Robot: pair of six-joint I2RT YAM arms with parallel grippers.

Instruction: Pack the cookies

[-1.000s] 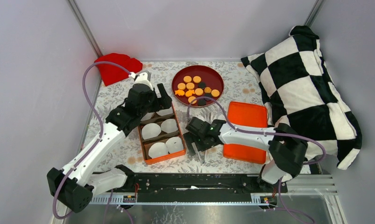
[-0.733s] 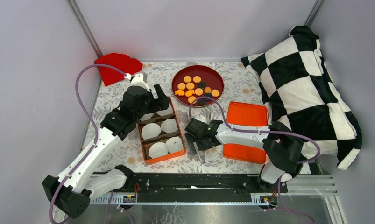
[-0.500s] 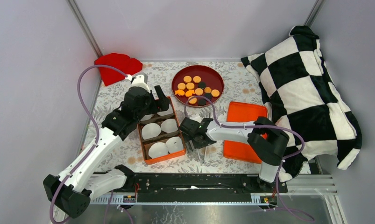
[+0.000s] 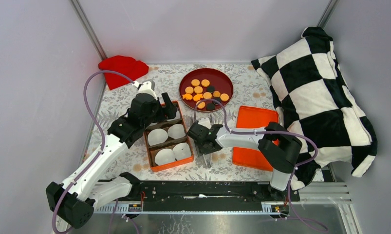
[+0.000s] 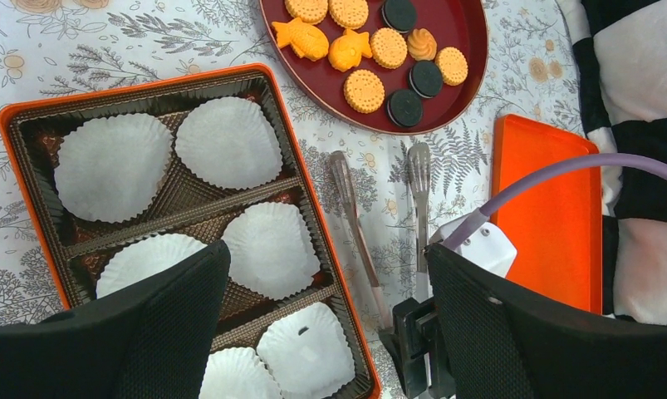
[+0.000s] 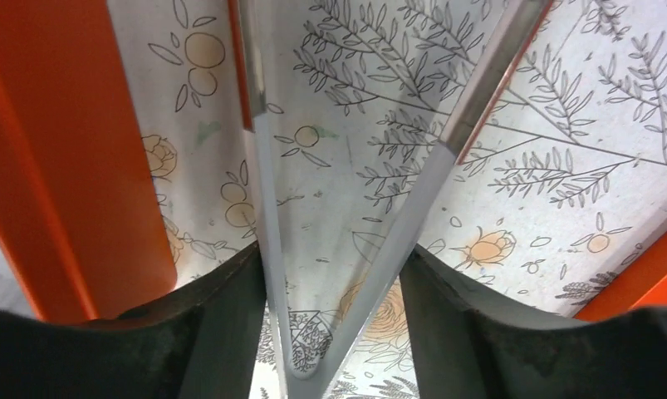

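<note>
Seen from overhead: the table (image 4: 116,101) wears a floral cover. The cookies (image 4: 203,92) lie together on a dark red plate (image 4: 222,80) at 12 o'clock of the table; mostly orange rounds, a few black, two fish-shaped. An orange box (image 4: 170,166) sits at 7 o'clock from the plate, with six white paper cups (image 5: 228,143) seated in its brown compartments. An orange lid (image 4: 256,122) lies flat at 3 o'clock from the box. Metal tongs (image 5: 419,179) lie between box and lid, arms spread, tips toward the plate at 12 o'clock. The right gripper (image 6: 334,291) is low over the hinge end of the tongs; its fingers (image 6: 218,320) bracket both arms and appear to press on them from outside. The left gripper (image 5: 328,274) hangs above the far end of the box, jaws wide apart, nothing between them. A checkered pillow (image 4: 320,92) sits at the 3 o'clock edge and a red cloth (image 4: 120,69) in the 10 o'clock corner.
</note>
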